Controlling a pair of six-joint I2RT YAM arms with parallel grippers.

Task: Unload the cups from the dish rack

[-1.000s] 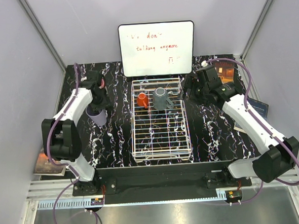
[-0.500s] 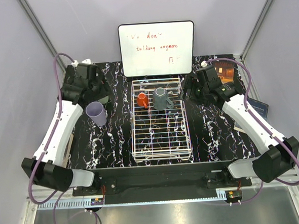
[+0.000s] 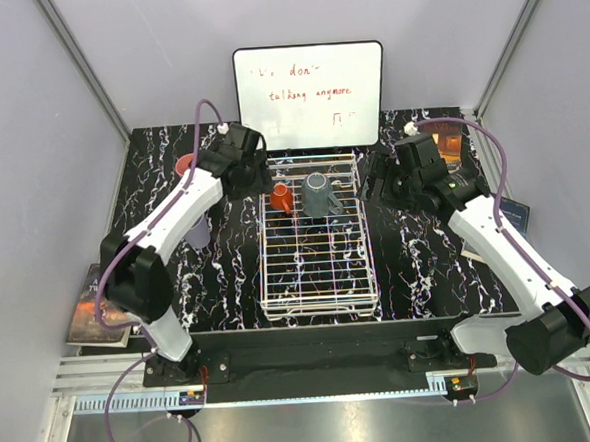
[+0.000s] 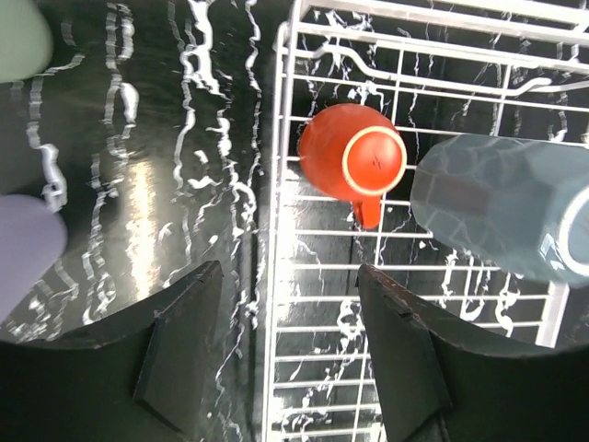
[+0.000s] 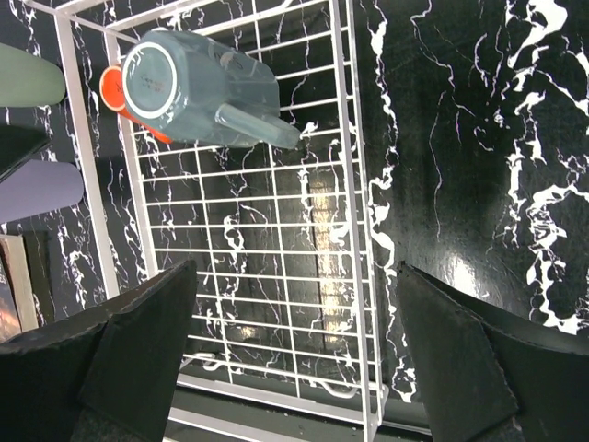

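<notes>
Our left gripper (image 4: pixel 287 276) hangs open and empty near the orange cup (image 4: pixel 354 161). It looks light, stiff and slick, so we would pinch its round sides. Our right gripper (image 5: pixel 296 272) gapes wide, empty.

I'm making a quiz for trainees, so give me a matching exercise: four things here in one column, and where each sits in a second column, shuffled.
1. orange cup
2. grey mug
3. purple cup
4. whiteboard

A. outside the rack, to its left
B. behind the rack, at the far edge
C. in the rack, by its left wall
D. in the rack, right of the orange cup

Pairs: 1-C, 2-D, 3-A, 4-B
</notes>
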